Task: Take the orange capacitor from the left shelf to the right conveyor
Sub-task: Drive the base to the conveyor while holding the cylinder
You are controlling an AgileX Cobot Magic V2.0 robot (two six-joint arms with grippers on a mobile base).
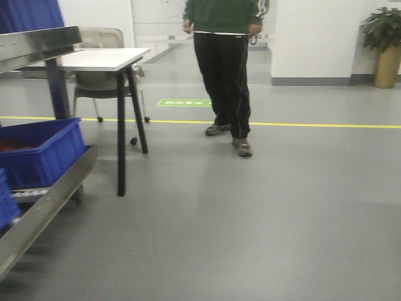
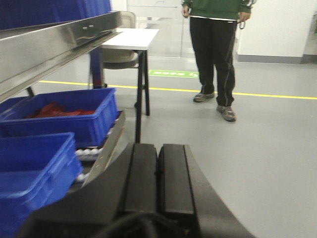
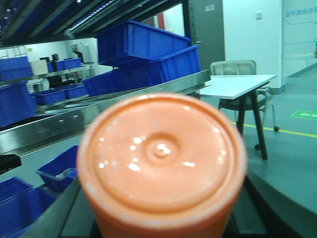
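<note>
The orange capacitor (image 3: 161, 158) fills the right wrist view, its round flat end toward the camera. My right gripper (image 3: 161, 220) is shut on it, with dark fingers (image 3: 62, 213) showing at either side below it. My left gripper (image 2: 158, 171) is shut and empty, its two black pads pressed together, held above the floor beside the rack. The left shelf (image 2: 49, 49) is a shiny steel tray with a tall lip. It also shows in the front view (image 1: 37, 47) and the right wrist view (image 3: 44, 130). The right conveyor is out of view.
Blue bins (image 1: 41, 150) sit on the lower rack at the left, and more of them (image 3: 148, 54) are stacked above the shelf. A white table (image 1: 106, 59) with black legs and a chair (image 1: 103, 81) stand beyond. A person (image 1: 225, 69) stands ahead on the grey floor, and a plant (image 1: 383, 44) is far right.
</note>
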